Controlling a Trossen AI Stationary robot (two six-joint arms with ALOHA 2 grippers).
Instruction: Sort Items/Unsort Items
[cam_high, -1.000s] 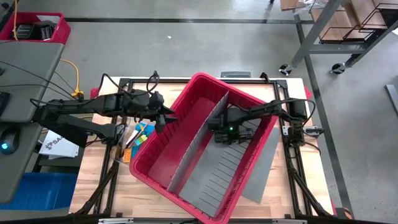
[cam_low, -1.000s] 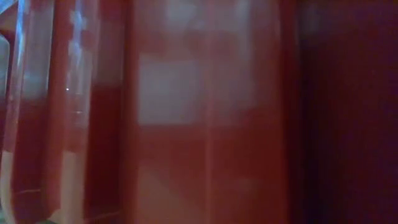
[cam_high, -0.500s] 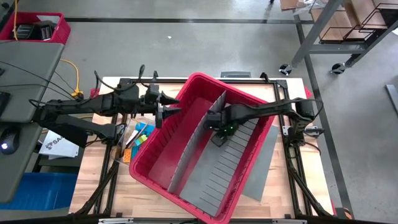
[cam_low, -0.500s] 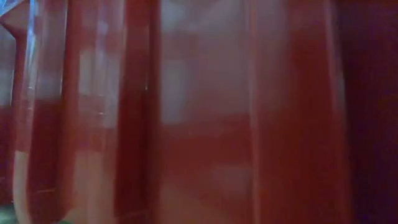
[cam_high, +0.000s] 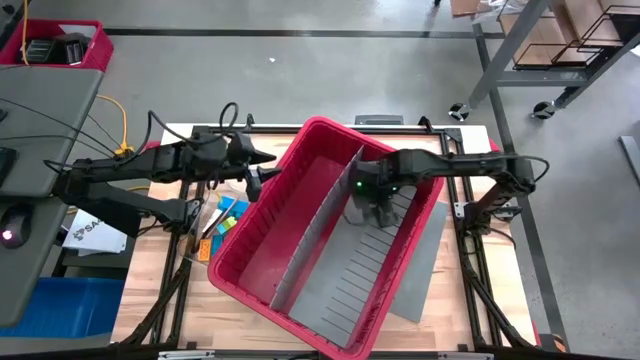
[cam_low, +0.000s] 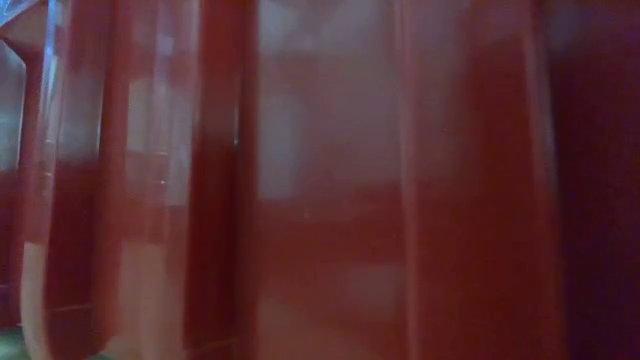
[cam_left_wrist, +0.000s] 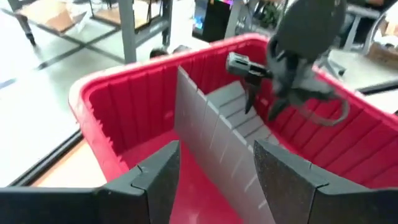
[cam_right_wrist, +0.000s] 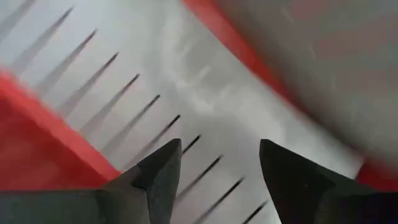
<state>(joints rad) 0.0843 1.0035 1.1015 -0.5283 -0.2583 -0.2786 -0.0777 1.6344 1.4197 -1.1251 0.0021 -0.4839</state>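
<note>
Large red plastic bin (cam_high: 262, 232) with a grey slotted divider panel (cam_high: 316, 233) sits tilted across the centre of the wooden surface (cam_high: 228, 322).

Left claw (cam_high: 252, 181) at the bin's upper-left rim, just outside it, fingers spread, holding nothing.

Right claw (cam_high: 379, 209) down inside the bin's right compartment over the grey slotted sheet (cam_high: 352, 281), fingers spread, empty.

Small coloured blocky pieces (blue, green, orange) (cam_high: 226, 217) lie on the surface left of centre, beside the bin's left wall, just below the left claw; well apart from the right claw.

Low view filled by bin wall.
</note>
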